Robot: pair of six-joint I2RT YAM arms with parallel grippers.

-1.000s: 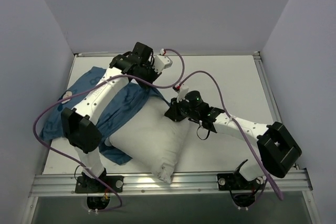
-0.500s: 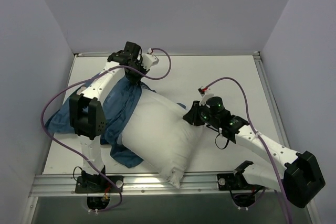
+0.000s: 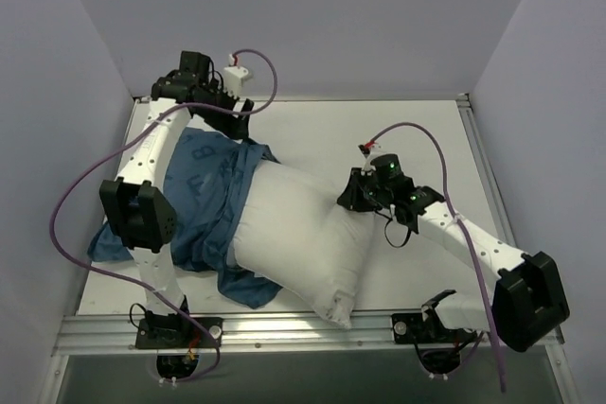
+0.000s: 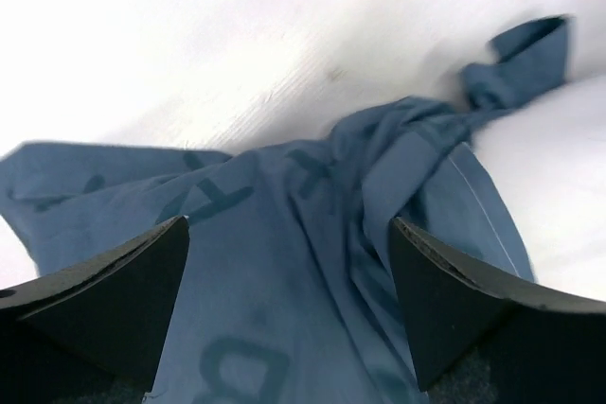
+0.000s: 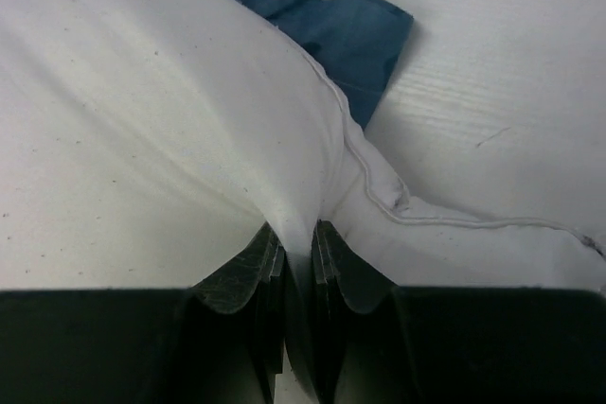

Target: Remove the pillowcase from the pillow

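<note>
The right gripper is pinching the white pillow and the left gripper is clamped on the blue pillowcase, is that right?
Not quite. The left gripper is open, its jaws spread wide above the pillowcase and gripping nothing, as the left wrist view shows. The right gripper is indeed pinching the pillow.

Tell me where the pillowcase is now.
In the top view the pillowcase lies crumpled on the left side of the table, bunched along the left edge of the pillow.
</note>
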